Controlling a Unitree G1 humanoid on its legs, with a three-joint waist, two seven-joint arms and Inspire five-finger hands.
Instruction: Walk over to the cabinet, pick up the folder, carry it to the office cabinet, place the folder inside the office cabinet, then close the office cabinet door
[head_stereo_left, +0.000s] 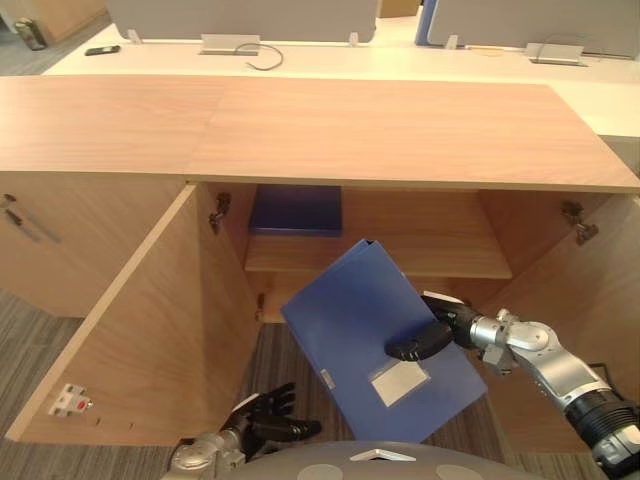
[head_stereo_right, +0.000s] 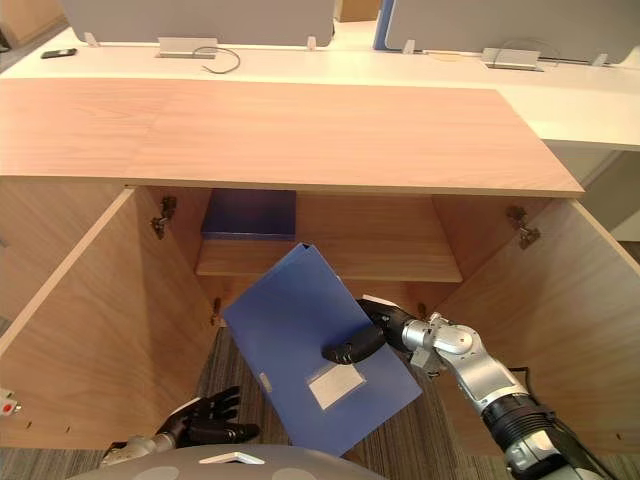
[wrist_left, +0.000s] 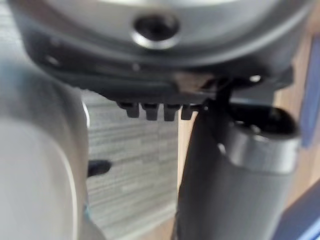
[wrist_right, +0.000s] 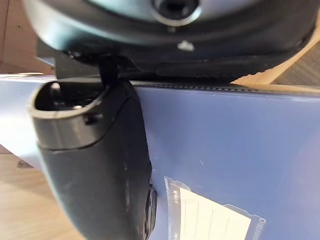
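A blue folder (head_stereo_left: 360, 320) with a clear label pocket hangs tilted in front of the open wooden cabinet (head_stereo_left: 400, 130), below its inner shelf. My right hand (head_stereo_left: 425, 340) is shut on the folder's right edge, thumb lying across the cover (wrist_right: 240, 145). Another blue folder (head_stereo_left: 296, 210) lies flat on the shelf at the back left. My left hand (head_stereo_left: 265, 415) hangs low at the bottom left, fingers relaxed and holding nothing, near the left door.
Both cabinet doors stand wide open, the left door (head_stereo_left: 120, 330) and the right door (head_stereo_left: 590, 300). A white desk (head_stereo_left: 330, 60) with monitor stands and a cable runs behind the cabinet. Grey striped carpet (head_stereo_left: 30, 330) covers the floor.
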